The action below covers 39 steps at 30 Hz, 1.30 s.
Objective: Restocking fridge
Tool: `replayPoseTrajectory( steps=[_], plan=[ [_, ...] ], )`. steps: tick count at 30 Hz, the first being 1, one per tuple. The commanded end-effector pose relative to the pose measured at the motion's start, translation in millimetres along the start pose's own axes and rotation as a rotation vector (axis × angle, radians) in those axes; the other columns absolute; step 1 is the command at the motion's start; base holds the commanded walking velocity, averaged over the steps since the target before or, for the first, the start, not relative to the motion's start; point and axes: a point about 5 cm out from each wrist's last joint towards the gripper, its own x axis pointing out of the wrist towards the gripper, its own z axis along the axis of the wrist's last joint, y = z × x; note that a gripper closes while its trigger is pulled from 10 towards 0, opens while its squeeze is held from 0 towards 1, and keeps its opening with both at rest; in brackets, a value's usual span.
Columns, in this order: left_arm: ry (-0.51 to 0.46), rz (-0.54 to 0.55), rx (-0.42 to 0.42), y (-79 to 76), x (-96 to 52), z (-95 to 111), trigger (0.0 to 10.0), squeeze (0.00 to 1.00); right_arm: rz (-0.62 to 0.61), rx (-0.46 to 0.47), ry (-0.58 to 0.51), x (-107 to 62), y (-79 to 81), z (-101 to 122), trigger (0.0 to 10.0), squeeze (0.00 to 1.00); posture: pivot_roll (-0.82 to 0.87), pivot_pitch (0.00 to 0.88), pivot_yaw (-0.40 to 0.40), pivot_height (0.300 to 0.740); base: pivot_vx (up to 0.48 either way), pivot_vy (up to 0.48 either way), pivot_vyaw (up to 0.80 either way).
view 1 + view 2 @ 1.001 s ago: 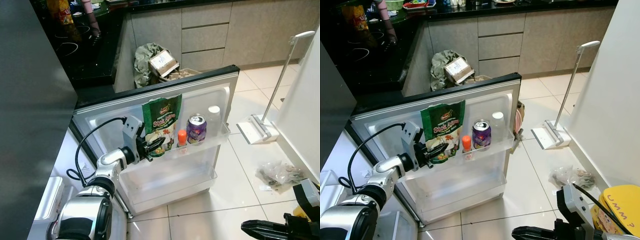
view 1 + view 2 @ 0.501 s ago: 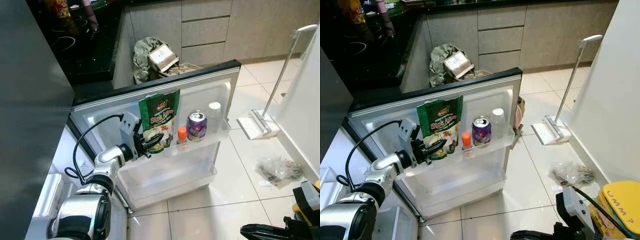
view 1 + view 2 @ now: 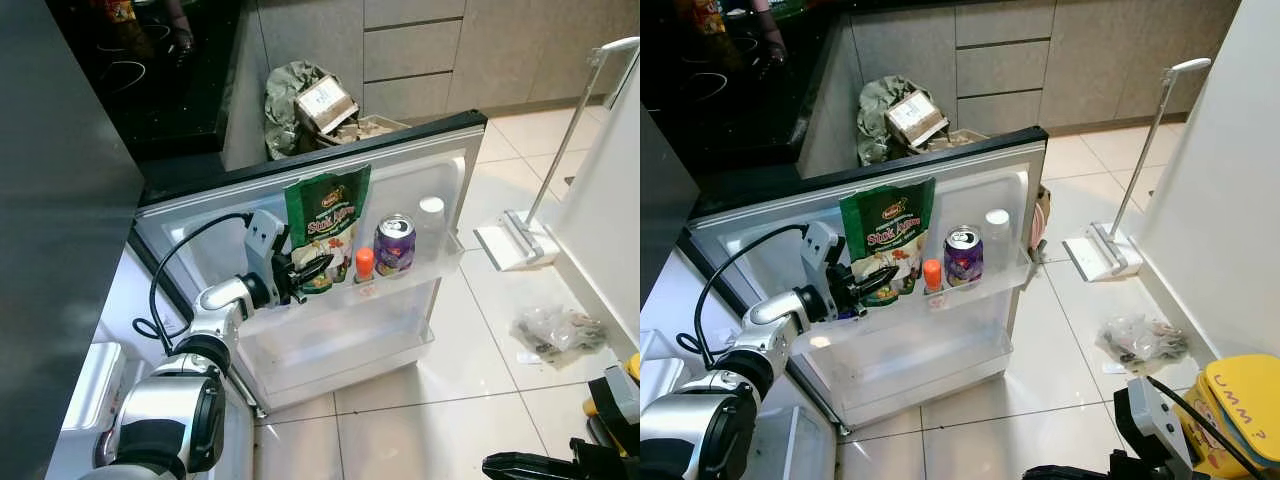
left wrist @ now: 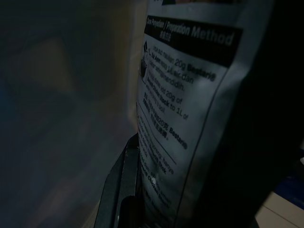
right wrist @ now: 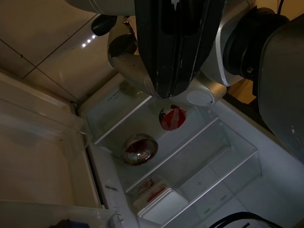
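Left tool (image 3: 312,272): we held it clamped on green pouch (image 3: 327,226), upright in fridge door shelf (image 3: 400,290); right tool (image 5: 173,71) closed.

A green chicken stock pouch (image 3: 326,228) stands upright on the open fridge door's shelf (image 3: 400,290), seemingly pinched low.

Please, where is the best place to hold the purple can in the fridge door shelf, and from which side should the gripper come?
Grip the purple can around its upper body, coming from above. It stands upright in the door shelf, whose front wall covers its lower part. The small orange-capped bottle and the white-capped bottle stand close on either side, so the fingers probably fit best front and back.
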Motion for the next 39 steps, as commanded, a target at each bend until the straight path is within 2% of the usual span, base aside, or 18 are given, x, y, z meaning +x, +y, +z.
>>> replayPoseTrajectory(
  steps=[1, 6, 16, 39],
  plan=[
    [-0.018, 0.0, 0.053, 5.7, -1.1, 10.6, 10.0, 0.0, 0.006, -0.009, -0.002, -0.6, 3.3, 3.8, 10.0, 0.0, -0.26, 0.112, 0.077, 0.74, 0.0, 0.0, 0.0],
    [0.014, 0.001, 0.081, 5.2, -1.4, 8.1, 10.0, 0.0, 0.006, -0.006, -0.002, -0.6, 5.0, 3.8, 10.0, 0.0, -0.27, 0.115, 0.078, 0.74, 0.0, 0.0, 0.0],
    [0.082, 0.069, 0.111, 12.1, -11.7, 0.2, 10.0, 0.0, 0.01, -0.002, -0.005, -0.3, 7.0, 4.2, 10.0, 0.0, -0.27, 0.12, 0.08, 0.74, 0.0, 0.0, 0.0],
    [0.084, 0.158, 0.116, 27.1, -24.8, 5.8, 10.0, 0.0, 0.019, 0.0, -0.002, 0.7, 9.0, 5.2, 10.0, 0.0, -0.27, 0.121, 0.077, 0.74, 0.0, 0.0, 0.0]
  ],
)
